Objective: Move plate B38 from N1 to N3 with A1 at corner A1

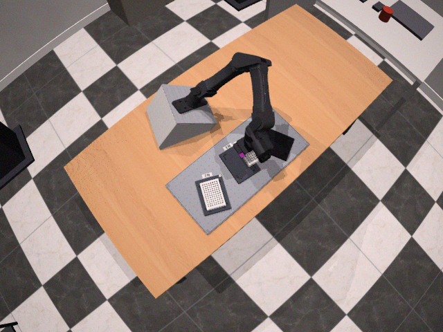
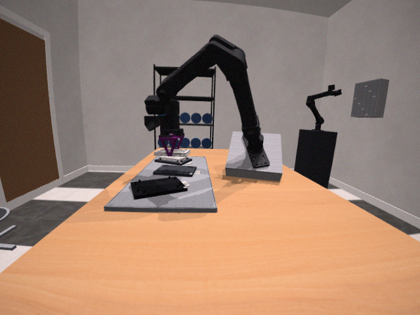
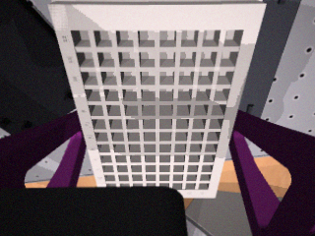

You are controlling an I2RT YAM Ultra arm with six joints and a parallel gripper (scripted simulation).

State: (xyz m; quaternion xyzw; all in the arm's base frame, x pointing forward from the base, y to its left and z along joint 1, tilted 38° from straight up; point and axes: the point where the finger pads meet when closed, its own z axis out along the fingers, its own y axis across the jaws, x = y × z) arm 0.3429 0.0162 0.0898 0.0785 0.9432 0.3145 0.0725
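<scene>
A long wooden worktop [image 1: 293, 60] is seen from above, set on a checkered floor [image 1: 322, 250]. A grey perforated deck [image 1: 189, 193] lies on the worktop, and a grey pedestal block [image 1: 167, 124] beside it carries the base of the black arm [image 1: 259, 89].

Three dark nests are laid on the deck in a row. Plate nest N2 [image 1: 200, 203] at one end is occupied by the white plate B83 [image 1: 214, 194], lying flat. The middle nest, landing nest N3 [image 1: 236, 166], is bare on most of its surface; a small label [image 1: 227, 146] is placed just in front of it. Plate nest N1 [image 1: 284, 144] at the other end is partly hidden under the wrist.

Plate B38 [image 3: 157, 98] is held in the air — clamped across its width between the purple fingers of the end effector [image 2: 172, 141], above the edge of N3 nearest N1. In the wrist view the well grid faces upward, the deck and worktop showing beneath it.
</scene>
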